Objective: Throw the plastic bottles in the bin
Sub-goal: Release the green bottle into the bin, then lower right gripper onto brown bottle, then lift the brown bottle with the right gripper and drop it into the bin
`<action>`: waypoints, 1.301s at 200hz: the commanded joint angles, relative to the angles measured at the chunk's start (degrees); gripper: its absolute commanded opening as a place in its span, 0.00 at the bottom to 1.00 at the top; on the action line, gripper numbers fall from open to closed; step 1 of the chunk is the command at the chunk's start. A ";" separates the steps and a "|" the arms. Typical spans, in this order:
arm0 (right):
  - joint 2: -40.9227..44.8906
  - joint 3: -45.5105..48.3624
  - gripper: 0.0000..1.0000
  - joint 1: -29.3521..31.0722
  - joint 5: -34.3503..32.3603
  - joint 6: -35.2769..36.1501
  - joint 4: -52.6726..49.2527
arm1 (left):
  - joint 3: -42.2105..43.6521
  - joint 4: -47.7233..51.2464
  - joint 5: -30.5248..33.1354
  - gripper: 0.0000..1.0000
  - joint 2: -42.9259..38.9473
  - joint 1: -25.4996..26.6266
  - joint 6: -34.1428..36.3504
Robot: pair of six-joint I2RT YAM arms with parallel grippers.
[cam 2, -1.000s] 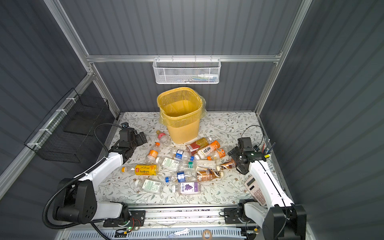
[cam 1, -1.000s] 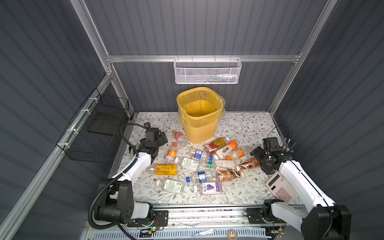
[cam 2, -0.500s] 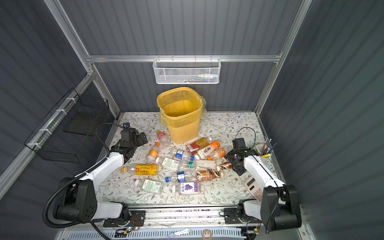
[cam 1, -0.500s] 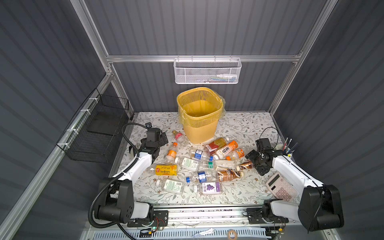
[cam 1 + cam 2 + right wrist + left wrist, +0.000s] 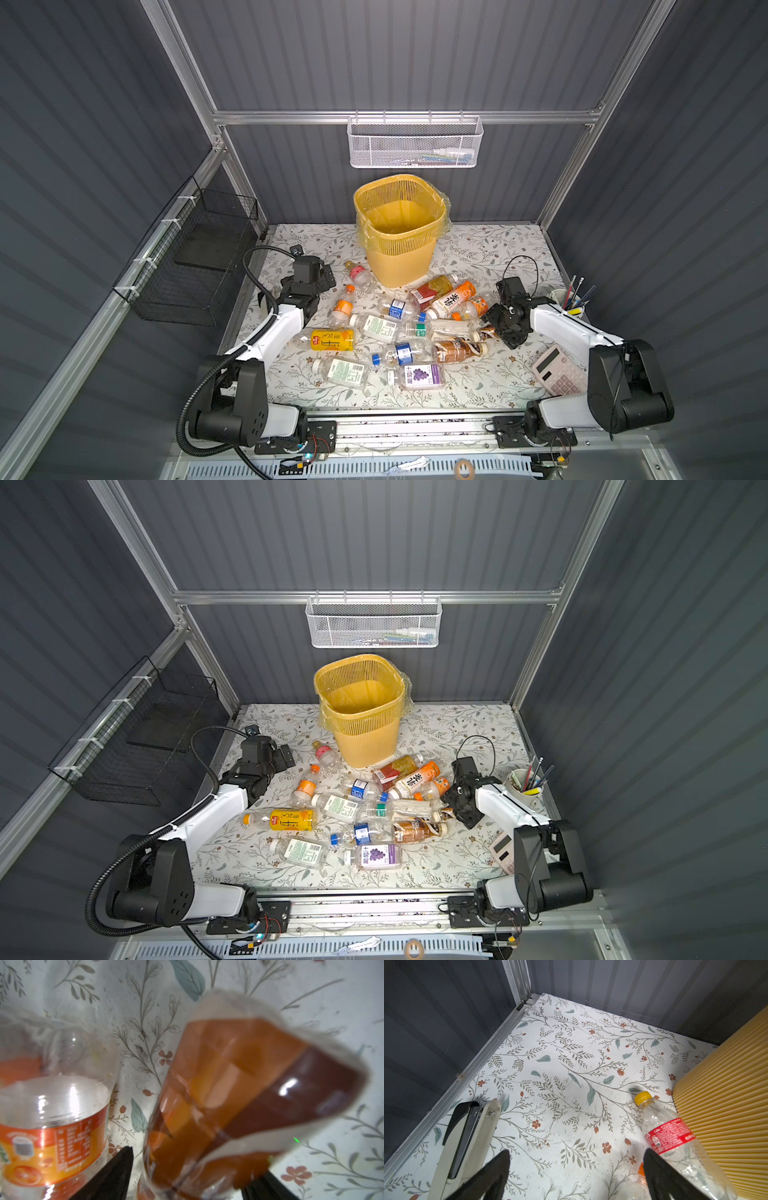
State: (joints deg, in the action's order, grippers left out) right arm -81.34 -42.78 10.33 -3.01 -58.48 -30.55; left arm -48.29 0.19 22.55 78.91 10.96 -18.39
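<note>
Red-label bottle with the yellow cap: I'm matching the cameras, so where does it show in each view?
In a top view: the red-label bottle lies just left of the bin, at its base.
In a top view: same spot, left of the bin's base.
Left wrist: close up, beside the bin's ribbed wall.
Right wrist: not in it.
Shared landmark: the yellow bin.

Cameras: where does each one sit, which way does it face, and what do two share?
Top views: high above the front rail, looking down and back at the bin, bottles and both whole arms.
Left wrist: on the left arm, facing the back left corner; open left gripper, red-label bottle beside the bin.
Right wrist: close over the table, blurred; right gripper straddles a brown-label bottle.
Shared: bin and red-label bottle, in left wrist and top views.
</note>
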 commanded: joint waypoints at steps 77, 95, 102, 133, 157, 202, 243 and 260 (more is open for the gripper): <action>3.39 -5.14 0.51 0.77 -7.38 6.91 -0.39 | -1.01 -0.31 1.06 1.00 -1.04 0.38 -0.14; 6.37 -7.28 0.51 0.81 -9.44 9.30 -1.01 | -0.93 -0.52 1.10 1.00 -1.13 0.38 -0.64; 7.69 -8.24 0.50 0.83 -10.33 10.47 -0.93 | -0.80 -0.64 1.14 1.00 -1.09 0.44 -0.75; 13.31 -13.94 0.50 0.59 -12.99 17.61 2.04 | -0.15 -0.95 2.24 1.00 -1.66 0.38 -2.73; 14.76 -21.36 0.50 -1.12 -9.89 22.66 5.72 | 0.74 -1.65 1.97 1.00 -2.36 0.38 -4.17; 6.70 -39.79 0.50 -0.77 4.23 24.53 12.55 | 1.55 -1.65 0.82 1.00 -3.40 0.38 -4.90; -11.57 -62.18 0.52 7.71 17.72 25.07 12.28 | 0.26 0.56 -0.78 1.00 -2.14 0.38 -5.20; -23.51 -80.92 0.62 10.74 19.07 29.04 -0.47 | -0.61 2.28 -0.79 1.00 -0.96 0.38 -5.59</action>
State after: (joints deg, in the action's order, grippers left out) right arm -92.33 -106.48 16.84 7.77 -34.50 -19.70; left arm -47.48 -0.05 22.55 76.69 10.96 -22.79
